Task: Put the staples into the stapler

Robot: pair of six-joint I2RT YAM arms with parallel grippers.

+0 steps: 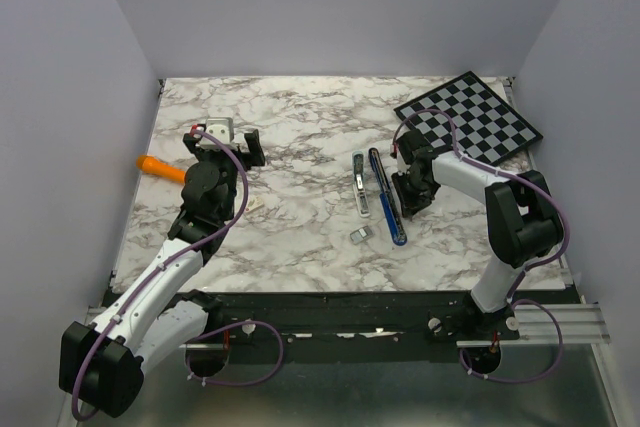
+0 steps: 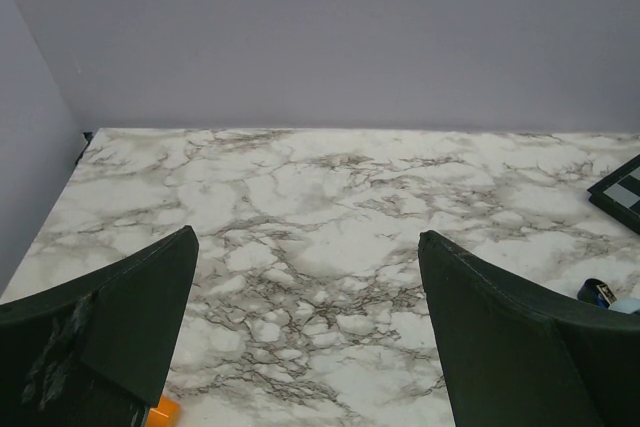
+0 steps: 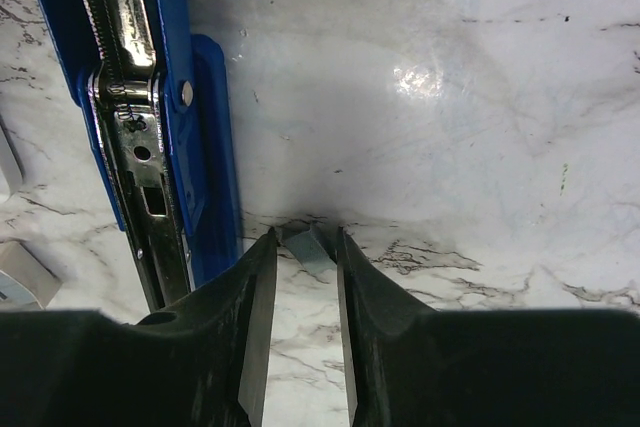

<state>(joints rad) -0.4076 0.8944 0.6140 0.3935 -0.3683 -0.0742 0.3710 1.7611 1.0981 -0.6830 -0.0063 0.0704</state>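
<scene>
Where the staples (image 3: 306,246) appear in the right wrist view, as one small grey block, they sit between the fingertips of the right gripper (image 3: 305,241), not yet clamped. Whether the block is lifted or touches the marble table (image 3: 480,97) cannot be told. Just beside it, to the left in this view, lies the stapler (image 3: 200,147), opened out, with its metal channel (image 3: 125,127) facing up and bare along the visible stretch.

In the top view the dark blue stapler (image 1: 387,202) lies beside a separate, pale one, and a second small block (image 1: 361,235), probably more staples, rests near their near ends. The left gripper (image 1: 228,147) hangs well apart from the stapler with its jaws wide and nothing in them, near an orange stick (image 1: 160,167). A chequered board (image 1: 470,117) lies at the far right.

Likely faults:
- A shallow tip hold may let the block twist or slip out in transit.
- A block tilted against the channel may catch on the blue wall and fall beside it.
- With nothing bracing the stapler, a nudge from the fingers could push it out of line.
</scene>
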